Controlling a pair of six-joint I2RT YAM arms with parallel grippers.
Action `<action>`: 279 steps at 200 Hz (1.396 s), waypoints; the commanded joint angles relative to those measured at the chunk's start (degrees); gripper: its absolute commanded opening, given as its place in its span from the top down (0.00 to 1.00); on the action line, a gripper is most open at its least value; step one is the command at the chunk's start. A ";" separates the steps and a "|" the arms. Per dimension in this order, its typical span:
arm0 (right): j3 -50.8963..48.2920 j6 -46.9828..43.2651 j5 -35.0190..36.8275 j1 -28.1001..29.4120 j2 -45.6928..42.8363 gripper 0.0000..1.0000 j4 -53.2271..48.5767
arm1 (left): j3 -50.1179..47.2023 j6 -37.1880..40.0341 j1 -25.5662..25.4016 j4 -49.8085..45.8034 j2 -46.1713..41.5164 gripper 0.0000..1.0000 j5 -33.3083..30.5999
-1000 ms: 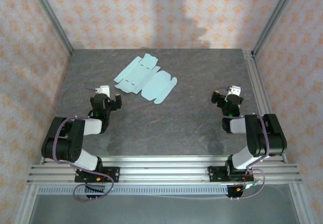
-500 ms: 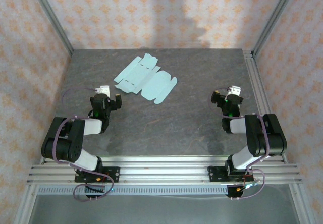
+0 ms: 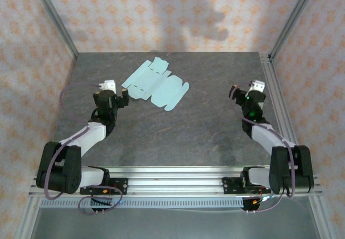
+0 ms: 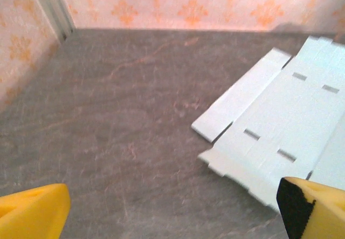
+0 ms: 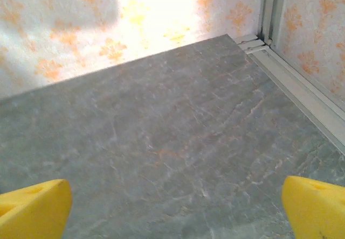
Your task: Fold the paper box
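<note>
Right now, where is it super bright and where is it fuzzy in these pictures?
Right wrist view: glare bleaches the wallpaper at the top, beside a grey shadow. Left wrist view: the paper box looks soft, and the yellow fingertips are blurred. Top external view: even light, with a dark shadow on the back wall.

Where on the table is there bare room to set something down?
The middle of the table, between the arms and nearer than the paper box, is bare. So is the stretch between the box and the right gripper. It is tight at far left, where the left gripper sits close beside the box.
</note>
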 commanded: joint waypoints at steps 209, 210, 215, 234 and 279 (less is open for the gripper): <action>10.95 11.36 -4.46 16.85 3.00 0.01 -22.80 | 58.86 -27.48 -19.81 -44.67 51.37 0.05 21.22; 10.96 11.36 -4.46 16.86 3.02 0.01 -22.75 | 58.81 -27.22 -19.83 -44.76 51.34 0.05 21.31; 11.05 11.36 -4.33 16.84 2.99 0.01 -22.84 | 58.28 -26.28 -19.84 -45.16 51.11 0.05 21.76; 11.48 11.49 -4.02 16.80 3.51 0.01 -22.95 | 55.05 -23.22 -19.84 -45.18 49.17 0.04 23.98; 12.62 12.88 -4.88 16.87 5.13 0.01 -22.65 | 46.39 -17.11 -19.75 -44.88 42.51 0.04 29.00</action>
